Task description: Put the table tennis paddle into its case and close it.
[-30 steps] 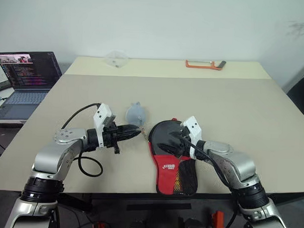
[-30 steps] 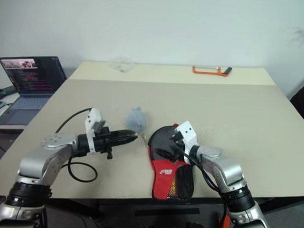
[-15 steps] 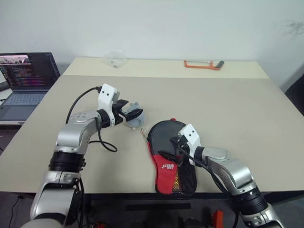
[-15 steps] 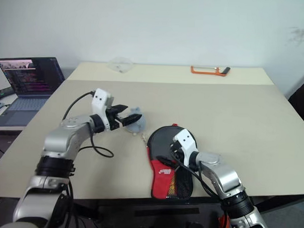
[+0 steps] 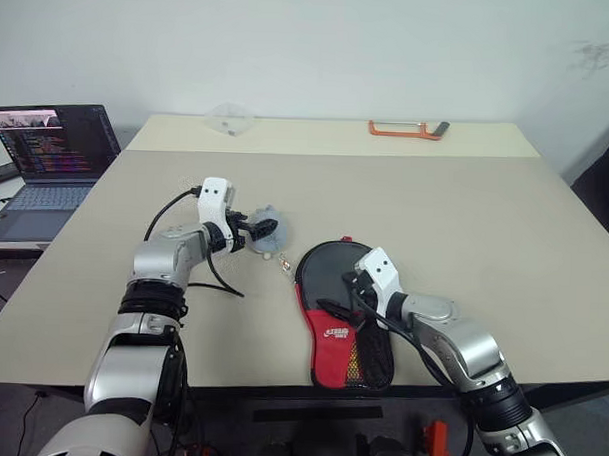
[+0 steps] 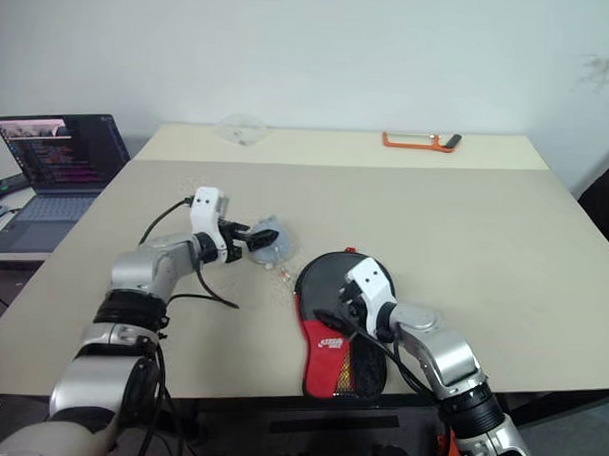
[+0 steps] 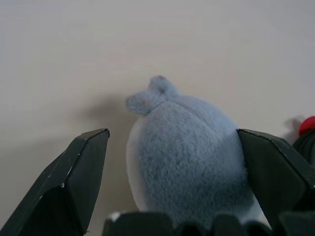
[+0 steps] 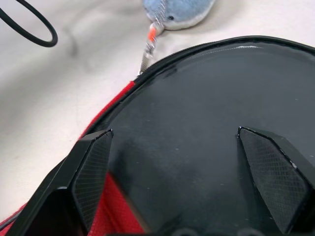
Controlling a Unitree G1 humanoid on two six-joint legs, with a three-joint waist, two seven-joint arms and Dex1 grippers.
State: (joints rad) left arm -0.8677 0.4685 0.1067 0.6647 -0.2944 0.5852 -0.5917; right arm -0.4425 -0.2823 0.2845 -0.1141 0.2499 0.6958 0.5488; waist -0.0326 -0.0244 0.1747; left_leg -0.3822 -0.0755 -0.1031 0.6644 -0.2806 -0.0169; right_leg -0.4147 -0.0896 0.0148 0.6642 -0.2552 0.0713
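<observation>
- The case (image 5: 344, 311) lies flat on the table (image 5: 465, 214) near its front edge; everything below is placed off it.
- Its long axis runs front to back: round black end away from the robot, red mesh end hanging toward the table's front edge.
- Can't spot the paddle separately, so I'd guess it's already inside. The black face in the right wrist view could be pouch or rubber; can't tell.
- Right gripper (image 5: 354, 295) sits right over the case's black top, jaws spread wide, holding nothing. It's the arm nearer the case by far.
- Left gripper (image 5: 259, 229) is off the case's far-left corner, also wide open, fingers straddling the tag (image 7: 189, 157) without pinching it.
- The tag is chained to the case's rim at that corner, so closing probably means a pull along the rim from there, with the right gripper pinning the case.
</observation>
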